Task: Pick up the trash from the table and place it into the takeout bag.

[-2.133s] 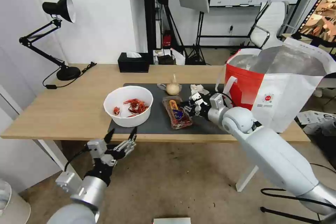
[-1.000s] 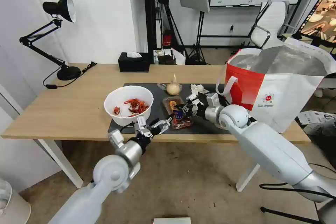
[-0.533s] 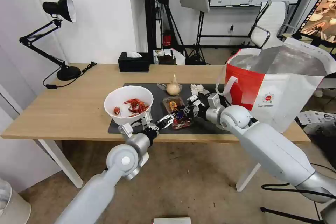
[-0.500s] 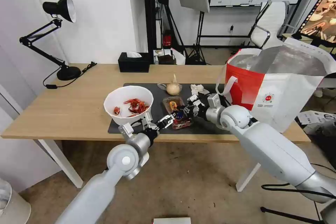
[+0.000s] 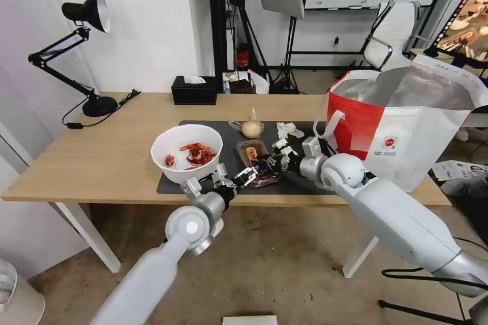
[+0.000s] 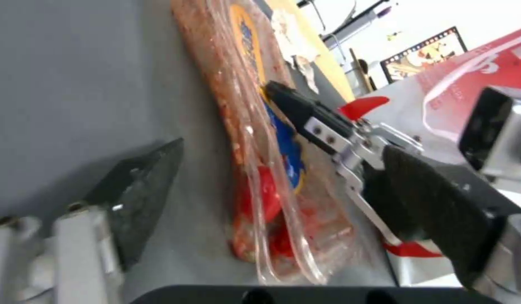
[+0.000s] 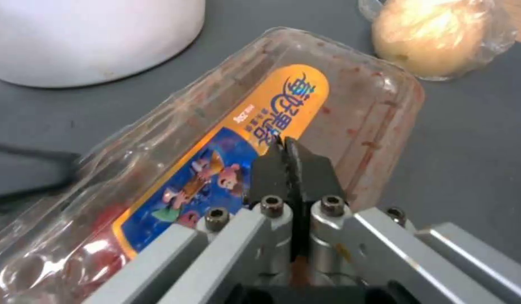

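Your right end effector (image 5: 268, 161) has its fingers pinched together on the clear tray (image 5: 256, 163), which lies on the mat (image 5: 300, 183) near the counter (image 5: 101, 162) front edge. Your left end effector (image 5: 235, 176), fingers spread, sits at the tray's near end beside the bowl (image 5: 186, 153). The takeout bag (image 5: 406, 122) stands open at right.

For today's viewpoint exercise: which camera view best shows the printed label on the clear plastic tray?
The right wrist view: the clear plastic tray lies close below, its orange-and-blue label facing the camera, the right gripper shut over it. The left wrist view shows the tray edge-on, the label squeezed thin. In the head view the tray is distant.
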Tool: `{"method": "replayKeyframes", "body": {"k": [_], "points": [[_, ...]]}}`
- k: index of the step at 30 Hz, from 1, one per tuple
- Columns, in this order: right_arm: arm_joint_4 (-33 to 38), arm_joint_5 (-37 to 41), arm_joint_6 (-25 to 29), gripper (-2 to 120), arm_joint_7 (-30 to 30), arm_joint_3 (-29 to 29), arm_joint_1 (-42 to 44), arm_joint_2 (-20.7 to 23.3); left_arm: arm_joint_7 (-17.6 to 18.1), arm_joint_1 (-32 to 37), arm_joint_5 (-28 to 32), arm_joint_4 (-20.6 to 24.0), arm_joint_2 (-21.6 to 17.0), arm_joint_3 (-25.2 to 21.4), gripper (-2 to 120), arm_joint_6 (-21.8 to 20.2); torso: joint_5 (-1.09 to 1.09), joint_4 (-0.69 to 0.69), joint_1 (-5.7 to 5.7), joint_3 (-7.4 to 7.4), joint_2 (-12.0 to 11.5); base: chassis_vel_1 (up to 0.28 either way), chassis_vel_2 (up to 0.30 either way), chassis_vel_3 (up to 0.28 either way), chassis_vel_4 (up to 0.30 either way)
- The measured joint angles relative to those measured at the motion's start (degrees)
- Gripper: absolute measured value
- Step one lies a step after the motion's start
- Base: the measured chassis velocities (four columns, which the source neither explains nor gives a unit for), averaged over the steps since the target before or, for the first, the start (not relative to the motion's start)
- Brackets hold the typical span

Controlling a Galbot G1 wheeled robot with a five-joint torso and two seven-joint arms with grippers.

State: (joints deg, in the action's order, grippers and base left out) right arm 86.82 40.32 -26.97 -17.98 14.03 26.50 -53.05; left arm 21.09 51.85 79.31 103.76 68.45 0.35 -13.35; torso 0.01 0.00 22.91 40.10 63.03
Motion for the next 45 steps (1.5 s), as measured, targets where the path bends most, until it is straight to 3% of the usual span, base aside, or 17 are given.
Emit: {"method": "replayKeyframes", "body": {"k": [4, 10, 14, 25, 39, 41, 42, 43, 45], "points": [[0.34, 0.0, 0.0, 0, 0.01, -0.12, 0.32, 0.25, -0.07, -0.06, -0.29, -0.52, 0.2, 0.1, 85, 0.05, 0.0, 0.01, 0.0, 0.0, 0.0, 0.0, 0.0, 0.0, 0.0], [1.22, 0.32, 0.0, 0, 0.16, -0.88, 1.31, 1.18, 0.21, 0.23, -0.4, -1.0, 0.37, 0.35, 55, 0.06, -0.01, 0.01, 0.0, 0.0, 0.0, 0.0, 0.0, 0.0, 0.0], [1.42, 0.44, 0.0, 0, 0.25, -1.05, 1.53, 1.48, 0.34, 0.33, -0.38, -1.02, 0.43, 0.37, 46, -0.08, -0.02, 0.0, 0.0, 0.01, 0.0, 0.0, 0.0, 0.0, 0.0], [2.39, 0.46, 0.02, 0, 0.48, -1.37, 2.61, 1.88, 0.52, 0.86, -0.67, -0.54, 0.63, 0.19, 3, 0.35, -0.02, -0.01, 0.0, 0.01, 0.0, 0.0, 0.0, 0.0, 0.0], [3.89, 2.35, 1.32, 0, 2.12, -2.43, 4.05, 2.5, 0.62, 0.69, -0.95, 0.85, 0.47, -0.34, 0, 1.5, -0.01, 0.0, 0.01, 0.02, -0.01, 0.0, 0.0, 0.0, 0.0], [5.41, 8.51, 4.18, 0, 5.36, -4.25, 5.71, 2.28, 0.63, 0.31, -1.1, 1.64, 0.39, -0.76, 0, 1.77, 0.0, 0.01, 0.02, 0.02, -0.02, 0.0, 0.0, 0.0, 0.0], [7.64, 15.14, 7.16, 4, 9.25, -6.78, 7.65, 1.52, 0.57, 0.01, -1.46, 2.51, 0.38, -0.84, 0, 1.91, 0.0, 0.01, 0.02, 0.02, -0.01, 0.0, 0.0, 0.0, 0.0], [7.64, 15.14, 7.16, 4, 9.25, -6.78, 7.65, 1.52, 0.57, 0.01, -1.46, 2.51, 0.38, -0.84, 0, 1.91, 0.0, 0.01, 0.02, 0.02, -0.01, 0.0, 0.0, 0.0, 0.0], [10.68, 20.71, 12.78, 13, 14.54, -11.32, 10.88, 0.38, 0.54, -0.43, -2.41, 3.76, 0.12, -0.89, 0, 2.18, -0.01, 0.02, 0.01, 0.01, -0.01, 0.0, 0.0, 0.0, 0.0]]}}
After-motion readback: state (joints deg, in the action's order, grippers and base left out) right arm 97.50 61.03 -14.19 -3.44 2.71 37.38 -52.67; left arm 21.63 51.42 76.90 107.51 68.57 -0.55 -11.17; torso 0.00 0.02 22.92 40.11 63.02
